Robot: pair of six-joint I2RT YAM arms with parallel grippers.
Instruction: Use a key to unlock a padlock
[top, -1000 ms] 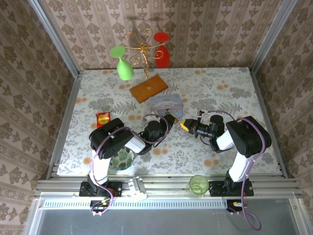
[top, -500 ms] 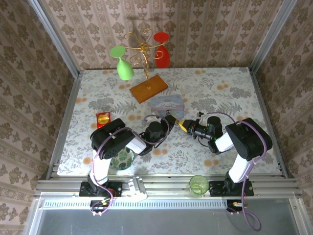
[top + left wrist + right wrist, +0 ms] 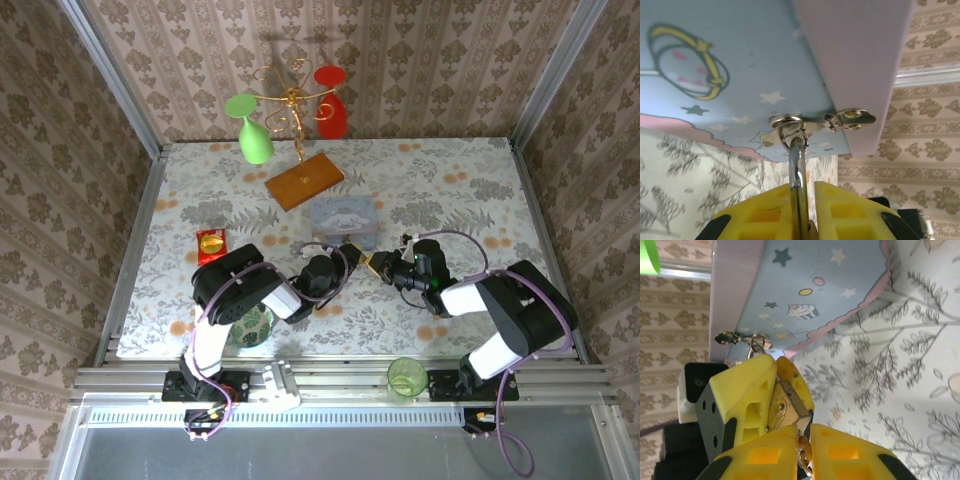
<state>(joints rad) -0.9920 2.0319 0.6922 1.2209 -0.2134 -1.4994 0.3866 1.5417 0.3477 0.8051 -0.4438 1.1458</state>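
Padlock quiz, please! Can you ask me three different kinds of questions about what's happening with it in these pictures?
1. True or false: the padlock's shackle is hooked through a ring on the tin.
2. Which gripper pinches the shackle? A left, B right, C neither.
3. Fill in: the tin is pale ____.
Key: 1 true. 2 A, the left gripper. 3 blue.
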